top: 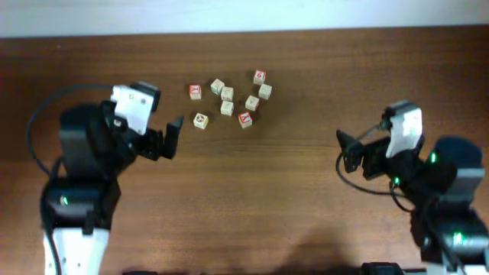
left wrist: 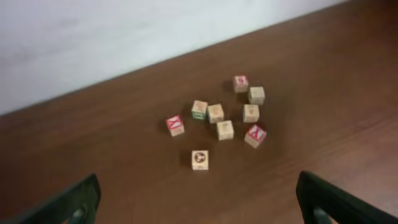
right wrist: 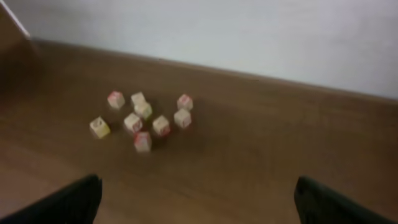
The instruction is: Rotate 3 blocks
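Since the round-mark block (top: 200, 120), red-letter block (top: 244, 119) and green-letter block (left wrist: 199, 109) sit crowded among other blocks (top: 264, 91) far across the counter (top: 306, 191), turning one might bump a neighbor. Both the left fingers (left wrist: 74, 202) and right fingers (right wrist: 68, 202) are apart, empty.

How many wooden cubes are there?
9, in one loose cluster: left cube, front-left cube, rear-left cube, middle cube, mid-front cube, rear cube, right cube, centre-right cube, front cube. None appear hidden.
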`<action>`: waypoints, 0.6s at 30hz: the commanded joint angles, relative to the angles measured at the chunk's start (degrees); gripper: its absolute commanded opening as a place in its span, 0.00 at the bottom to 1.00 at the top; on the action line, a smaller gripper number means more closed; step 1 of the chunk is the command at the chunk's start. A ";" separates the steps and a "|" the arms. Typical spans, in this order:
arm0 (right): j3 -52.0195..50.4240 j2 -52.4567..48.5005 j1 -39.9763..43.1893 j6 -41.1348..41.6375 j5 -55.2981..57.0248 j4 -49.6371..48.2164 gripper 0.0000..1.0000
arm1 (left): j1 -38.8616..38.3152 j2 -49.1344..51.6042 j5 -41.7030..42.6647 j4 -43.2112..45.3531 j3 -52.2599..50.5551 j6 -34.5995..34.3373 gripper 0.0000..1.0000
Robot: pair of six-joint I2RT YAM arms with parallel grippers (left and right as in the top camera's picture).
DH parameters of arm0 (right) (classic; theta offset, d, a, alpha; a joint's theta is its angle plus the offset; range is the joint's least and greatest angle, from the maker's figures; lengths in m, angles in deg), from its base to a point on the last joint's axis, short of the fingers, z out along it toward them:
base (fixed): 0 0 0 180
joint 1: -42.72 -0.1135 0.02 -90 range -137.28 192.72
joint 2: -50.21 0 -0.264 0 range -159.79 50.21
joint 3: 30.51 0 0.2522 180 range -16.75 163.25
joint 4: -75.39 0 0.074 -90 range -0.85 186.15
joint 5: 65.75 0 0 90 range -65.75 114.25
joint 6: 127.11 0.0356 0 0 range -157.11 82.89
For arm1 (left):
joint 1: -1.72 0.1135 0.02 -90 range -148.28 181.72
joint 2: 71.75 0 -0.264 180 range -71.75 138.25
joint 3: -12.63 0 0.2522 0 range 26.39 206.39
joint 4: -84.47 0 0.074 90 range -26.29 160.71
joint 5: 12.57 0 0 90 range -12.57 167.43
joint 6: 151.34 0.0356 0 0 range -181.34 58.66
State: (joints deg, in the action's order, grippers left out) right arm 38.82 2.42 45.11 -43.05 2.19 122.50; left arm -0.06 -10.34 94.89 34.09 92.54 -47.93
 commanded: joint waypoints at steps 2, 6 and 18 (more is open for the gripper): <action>18.23 -15.34 0.26 0.39 -1.95 17.97 0.98 | 0.09 14.97 8.72 -13.16 13.73 -0.50 0.99; 22.88 -25.75 0.26 0.85 -10.80 23.67 0.98 | 0.09 19.04 11.74 -18.58 13.73 -1.36 0.99; 22.88 -46.25 -17.86 25.40 10.40 3.72 0.87 | -2.34 37.24 -11.93 1.14 13.75 -30.14 0.85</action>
State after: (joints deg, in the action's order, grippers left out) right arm 60.87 -40.85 30.45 -21.60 8.24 128.68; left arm -0.32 22.29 88.46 32.65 105.68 -74.09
